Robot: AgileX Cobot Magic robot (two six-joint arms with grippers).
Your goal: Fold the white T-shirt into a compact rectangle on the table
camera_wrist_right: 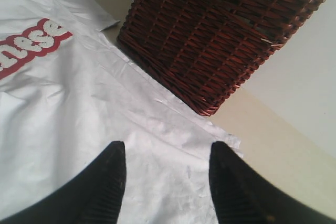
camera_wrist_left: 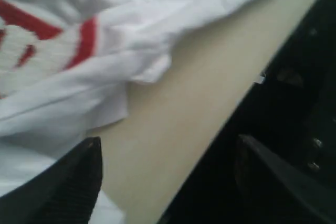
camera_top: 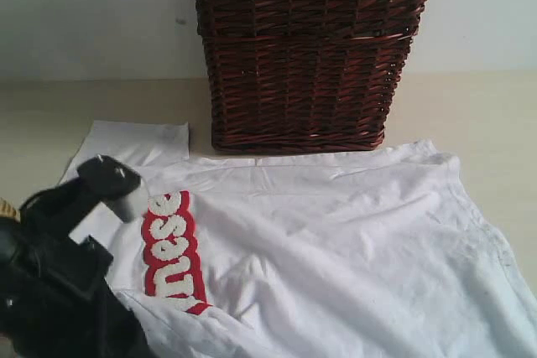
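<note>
Shows the white T-shirt (camera_top: pixel 336 241) spread on the surface (camera_top: pixel 487 115) against the foot of the basket (camera_top: pixel 306 56). Finds the left claw (camera_wrist_left: pixel 168 145) wide and empty at the shirt's edge, the right claw (camera_wrist_right: pixel 168 150) half open and empty above the cloth.

The only writing I can read from here is the lettering (camera_top: pixel 172 245) on the white T-shirt (camera_top: pixel 352 241): fuzzy white letters with a thick red outline, on the left part of the shirt in the exterior view. There it runs sideways, from near to far, and I make out "nese". The near end of the word goes under a fold of cloth, so I cannot tell which letters come before. In the right wrist view the same lettering (camera_wrist_right: pixel 31 40) also reads "nese", with more of the word cut off at the picture's edge. In the left wrist view the lettering (camera_wrist_left: pixel 31 45) shows only as a piece of red outline and white fill, too close and blurred to read.
</note>
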